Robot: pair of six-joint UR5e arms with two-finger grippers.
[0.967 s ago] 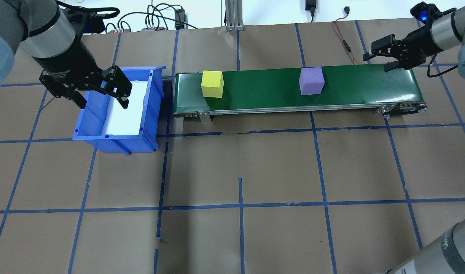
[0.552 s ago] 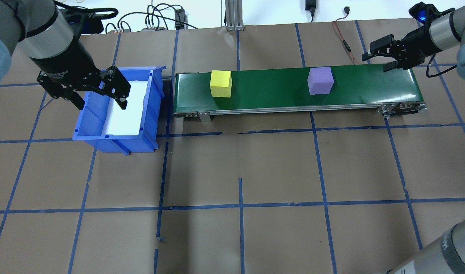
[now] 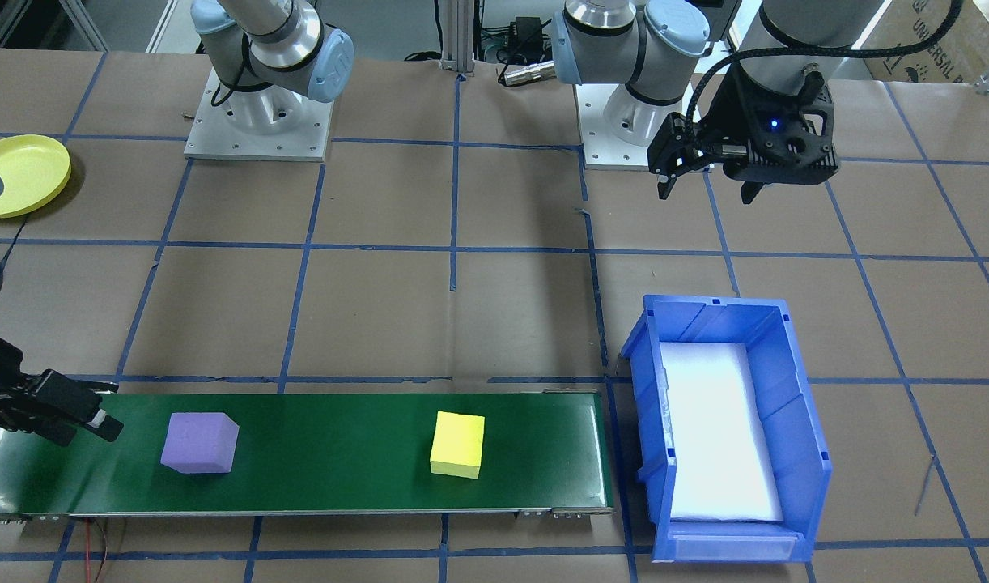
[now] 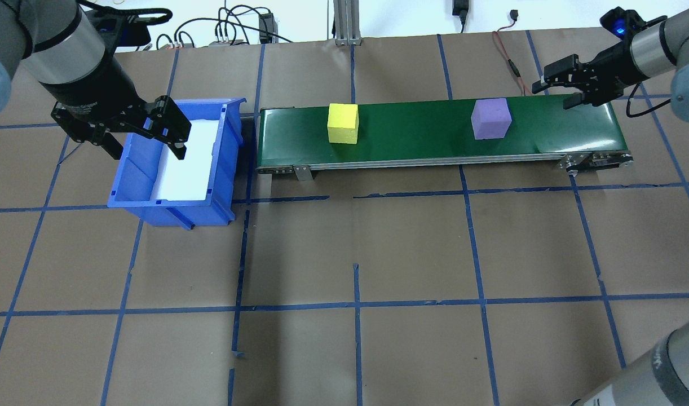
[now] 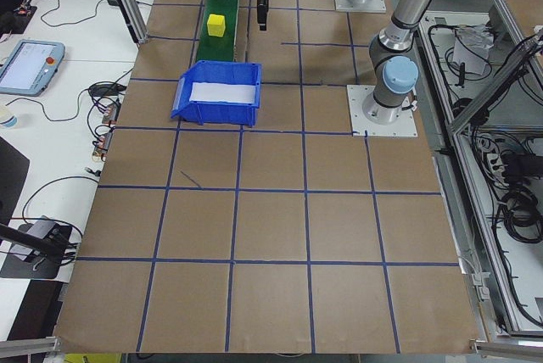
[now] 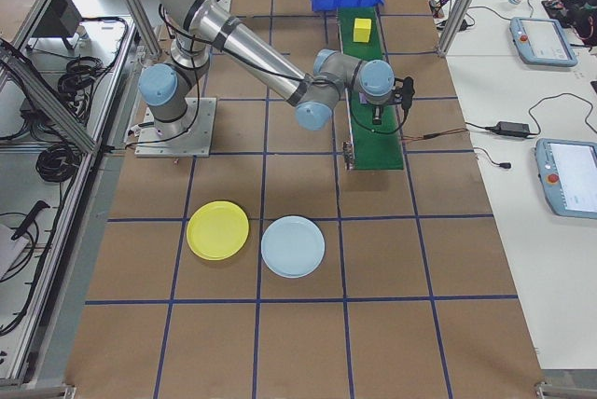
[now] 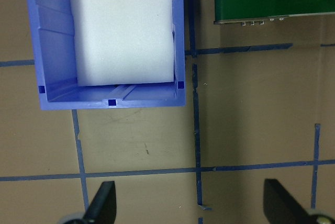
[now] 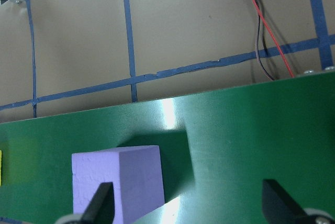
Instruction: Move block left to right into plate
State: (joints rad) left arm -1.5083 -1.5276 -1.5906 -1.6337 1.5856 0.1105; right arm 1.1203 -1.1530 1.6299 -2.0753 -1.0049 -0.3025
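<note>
A purple block rides the green conveyor belt toward its right end. A yellow block sits further left on the same belt. My right gripper hovers open over the belt's right end, just right of the purple block, which fills the lower left of the right wrist view. My left gripper hangs open and empty above the near-left side of the blue bin. A yellow plate and a light blue plate lie on the table beyond the belt's right end.
The blue bin holds only a white foam liner and stands just left of the belt. A red and black cable runs behind the belt's right end. Blue tape lines grid the brown table.
Both blocks have travelled to the right along the belt. The left gripper has drifted slightly back and left over the bin; the right gripper has shifted slightly left.
</note>
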